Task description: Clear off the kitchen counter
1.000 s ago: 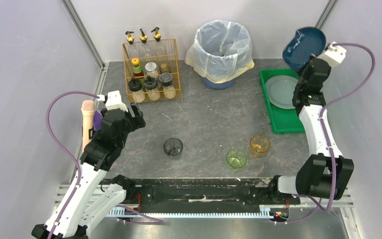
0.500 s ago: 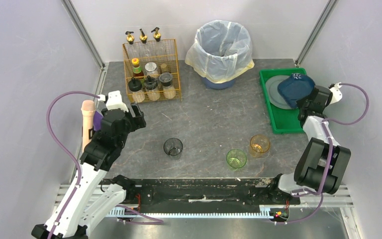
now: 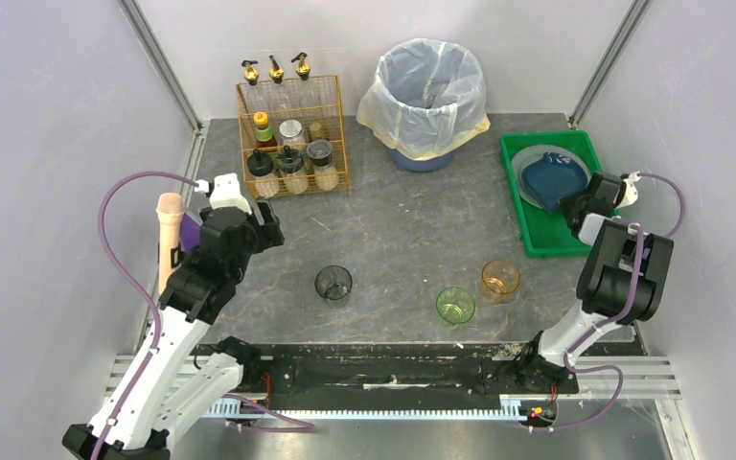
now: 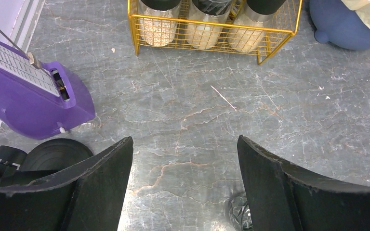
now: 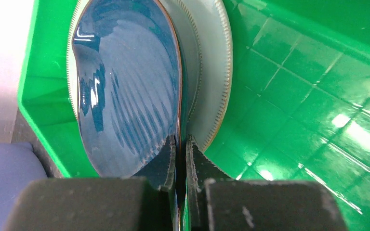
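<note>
Clamped shut, the right claw pinches the near rim of a glossy dark blue ceramic plate with a ribbed face, one black pad on each side of the edge. That plate overlaps a round pale grey plate with a beaded rim, and both are inside the rectangular green plastic tray at the far right; whether the blue plate rests flat on the grey one cannot be told.

The left claw hangs over the left side with its jaws spread wide and nothing between them.

The kitchen counter, a large dark grey slab with pale marble-like veins, fills the middle of the scene, from the black metal rail at the near edge to the far wall. On it, near the rail, stand three glass tumblers: a smoky dark one, a green one and an amber one just right of the green. At the far left is a gold wire basket of bottles and jars. To its right is a blue bin lined with a pale plastic bag. A purple plastic object lies at the left edge, beside the left claw.
</note>
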Controlling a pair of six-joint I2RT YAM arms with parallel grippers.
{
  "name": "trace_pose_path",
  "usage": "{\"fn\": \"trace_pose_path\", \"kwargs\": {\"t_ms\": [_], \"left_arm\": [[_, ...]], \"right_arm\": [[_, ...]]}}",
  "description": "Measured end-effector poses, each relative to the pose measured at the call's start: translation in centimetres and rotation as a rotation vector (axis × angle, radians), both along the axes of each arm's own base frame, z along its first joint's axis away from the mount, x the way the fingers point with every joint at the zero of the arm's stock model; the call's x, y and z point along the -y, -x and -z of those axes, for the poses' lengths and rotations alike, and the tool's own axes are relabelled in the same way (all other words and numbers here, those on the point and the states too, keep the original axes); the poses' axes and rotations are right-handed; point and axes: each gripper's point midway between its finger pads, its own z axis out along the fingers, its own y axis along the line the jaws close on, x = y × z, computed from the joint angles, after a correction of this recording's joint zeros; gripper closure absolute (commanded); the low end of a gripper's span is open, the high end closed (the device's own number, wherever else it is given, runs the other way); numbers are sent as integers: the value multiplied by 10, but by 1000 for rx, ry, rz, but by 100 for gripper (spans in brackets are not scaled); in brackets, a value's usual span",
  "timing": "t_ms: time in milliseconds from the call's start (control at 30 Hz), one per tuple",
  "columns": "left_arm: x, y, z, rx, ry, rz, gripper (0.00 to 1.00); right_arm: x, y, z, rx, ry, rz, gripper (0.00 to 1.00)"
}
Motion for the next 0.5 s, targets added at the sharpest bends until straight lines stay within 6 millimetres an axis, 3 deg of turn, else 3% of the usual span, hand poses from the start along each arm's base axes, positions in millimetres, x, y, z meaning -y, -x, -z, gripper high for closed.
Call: {"fn": "trace_pose_path", "kwargs": {"t_ms": [100,200,400,500], "left_arm": [[1,-1,3,-9,-2,3,16],[2,-1,5,-17,-4,6,16],[4,-1,5,-19,1,17,16],[7,-1,6,-20,9,33,16]], "right_arm": [[-2,-8,16,-18,-45,-6,97],[-3,-16,19,-1,-69,-9,84],[-2,-36,4,76,-84,-29,40],[0,-40,-3,97,-74,-29,24]]}}
